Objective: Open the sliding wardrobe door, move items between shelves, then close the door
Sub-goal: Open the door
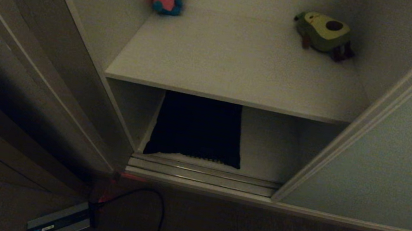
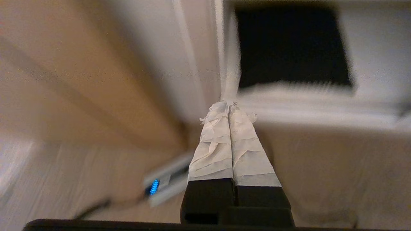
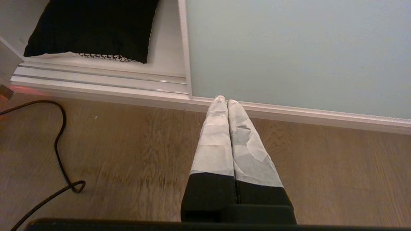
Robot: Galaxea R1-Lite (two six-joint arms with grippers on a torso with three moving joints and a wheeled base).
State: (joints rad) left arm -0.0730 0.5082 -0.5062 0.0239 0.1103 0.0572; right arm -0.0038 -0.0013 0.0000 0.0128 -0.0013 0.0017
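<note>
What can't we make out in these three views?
- Cushion: head view shows only its black back; its rear edge is hidden under the upper shelf. The patterned face is just a sliver in the right wrist view.
- Sliding wardrobe door: cut off by the frame edges; no handle visible.
- Left wrist view: motion blur smears the floor and frame around the shut left gripper.
- Floor device: label too small, dim.
- Both arms: outside the head view.

Dim head view, motion-blurred left wrist view
</note>
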